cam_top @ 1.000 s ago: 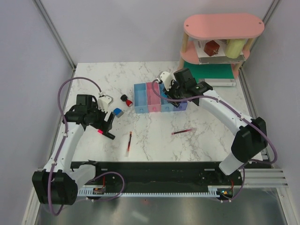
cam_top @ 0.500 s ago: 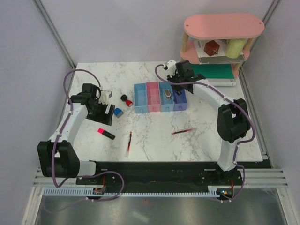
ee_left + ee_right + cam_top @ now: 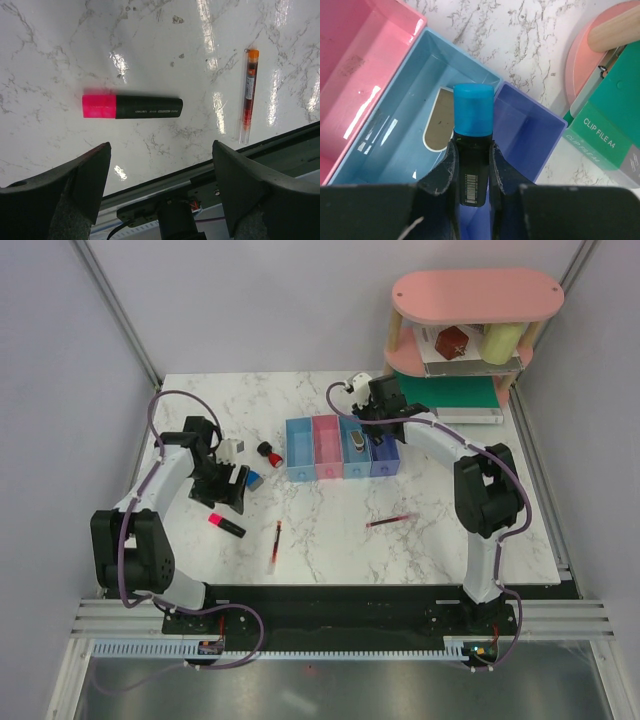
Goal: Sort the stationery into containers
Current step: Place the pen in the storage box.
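Jaws of the right gripper (image 3: 472,152) clamped a blue-capped marker (image 3: 473,112) above the bins (image 3: 402,125); those of the left gripper (image 3: 160,165) stood apart over a pink-capped marker (image 3: 132,106).

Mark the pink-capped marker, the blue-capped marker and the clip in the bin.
pink-capped marker (image 3: 145,107): left wrist view, on its black barrel.
blue-capped marker (image 3: 473,115): right wrist view, on its blue cap.
clip (image 3: 437,125): right wrist view, on its brown face.
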### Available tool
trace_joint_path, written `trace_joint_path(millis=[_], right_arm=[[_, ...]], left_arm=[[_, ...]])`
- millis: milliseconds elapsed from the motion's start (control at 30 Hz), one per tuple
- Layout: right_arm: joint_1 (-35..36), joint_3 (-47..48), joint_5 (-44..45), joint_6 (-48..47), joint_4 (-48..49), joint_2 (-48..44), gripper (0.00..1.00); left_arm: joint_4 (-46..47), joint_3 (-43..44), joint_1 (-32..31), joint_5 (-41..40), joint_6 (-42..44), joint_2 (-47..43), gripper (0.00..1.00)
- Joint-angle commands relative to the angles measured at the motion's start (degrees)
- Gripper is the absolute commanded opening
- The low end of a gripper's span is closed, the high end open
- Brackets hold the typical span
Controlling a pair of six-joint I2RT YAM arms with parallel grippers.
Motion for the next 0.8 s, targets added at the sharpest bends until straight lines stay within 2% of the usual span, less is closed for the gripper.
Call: trace_joint_path(millis=[0,200,233,267,300,433,667,767], right_arm=[[-0.76,-2.45,2.73,1.31,4.33,-2.43,0.06],[-1.99,-2.89,4.67,1.75,4.51,-2.09,0.07],[-2.08,-2.98,4.58,1.75,4.51,-2.0,0.1],[-2.08,-3.07,4.58,1.66,4.42,-2.08,0.19],[-1.99,-3.16,4.67,1.58,4.25,-2.09,0.23],[-2.08,-3.25,4.06,1.57,3.89,-3.31,0.32],[-2.08,-3.6,3.26,2.72,3.28,-8.05,0.35],[-2.08,-3.69,3.88,2.72,2.66,-9.11,0.4]], left_arm=[[-0.62,-0.16,-0.04,1.94,-1.76,0.64,0.89],[0.61,-2.19,-0.04,0.89,-1.24,1.52,0.89],[0.7,-2.37,-0.04,0.98,-1.24,1.78,0.89],[0.88,-2.45,-0.04,0.54,-1.24,1.79,0.89],[1.14,-2.54,-0.04,0.54,-1.24,2.31,0.89],[1.67,-3.16,-0.04,0.8,-1.15,3.54,0.89],[3.08,-3.95,-0.04,0.98,-1.41,4.69,0.89],[3.95,-4.3,-0.04,0.54,-1.41,5.21,0.89]])
